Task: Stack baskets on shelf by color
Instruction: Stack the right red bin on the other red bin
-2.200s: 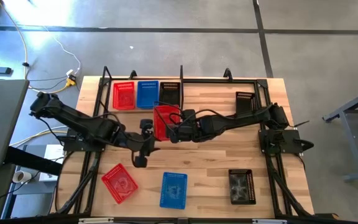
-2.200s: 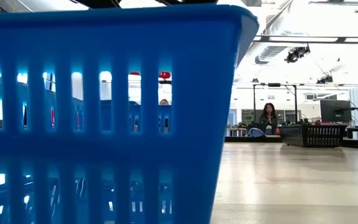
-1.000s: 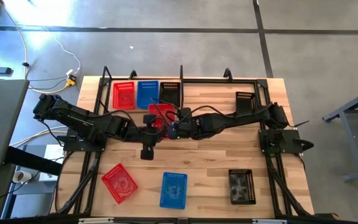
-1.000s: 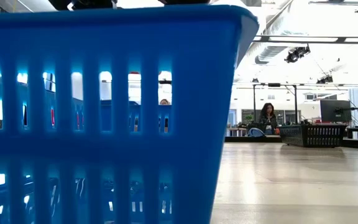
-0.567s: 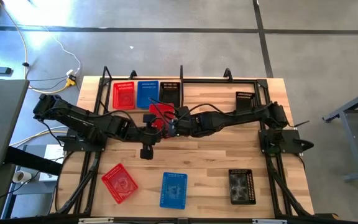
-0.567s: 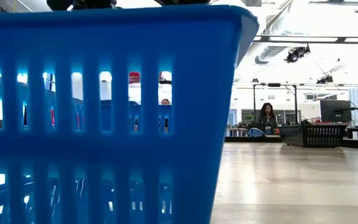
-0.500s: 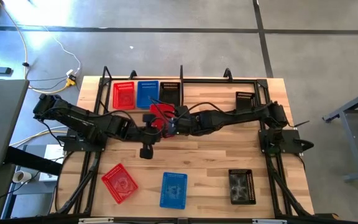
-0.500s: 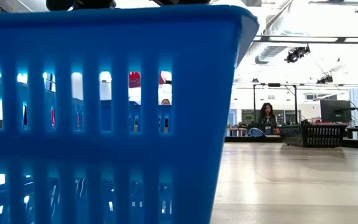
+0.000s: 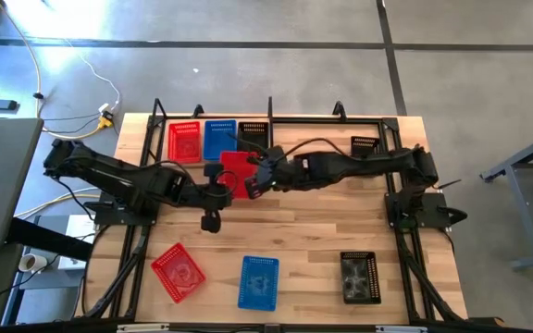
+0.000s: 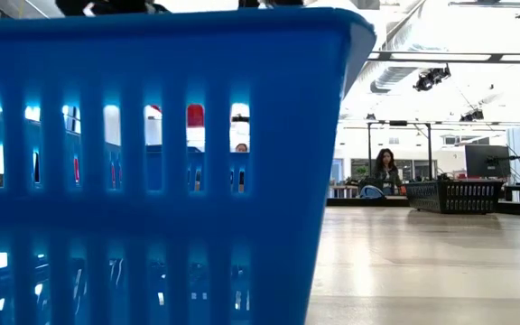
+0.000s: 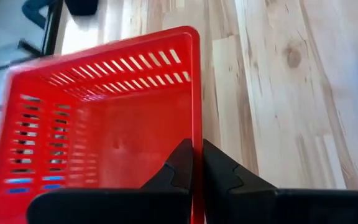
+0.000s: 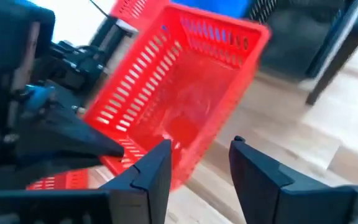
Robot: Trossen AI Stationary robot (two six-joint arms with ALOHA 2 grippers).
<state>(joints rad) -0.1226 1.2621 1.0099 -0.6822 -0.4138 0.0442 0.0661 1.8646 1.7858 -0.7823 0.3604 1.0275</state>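
Red basket handed over near the shelf

The left pincer (image 11: 196, 163) is clenched on a wall of the red basket (image 9: 237, 172), held tilted just in front of the shelf (image 9: 294, 125) at the table's far edge; the right pincer (image 12: 201, 163) stands released beside it. Next, I judge, it must go onto the red basket already on the shelf (image 9: 184, 141), squarely nested.
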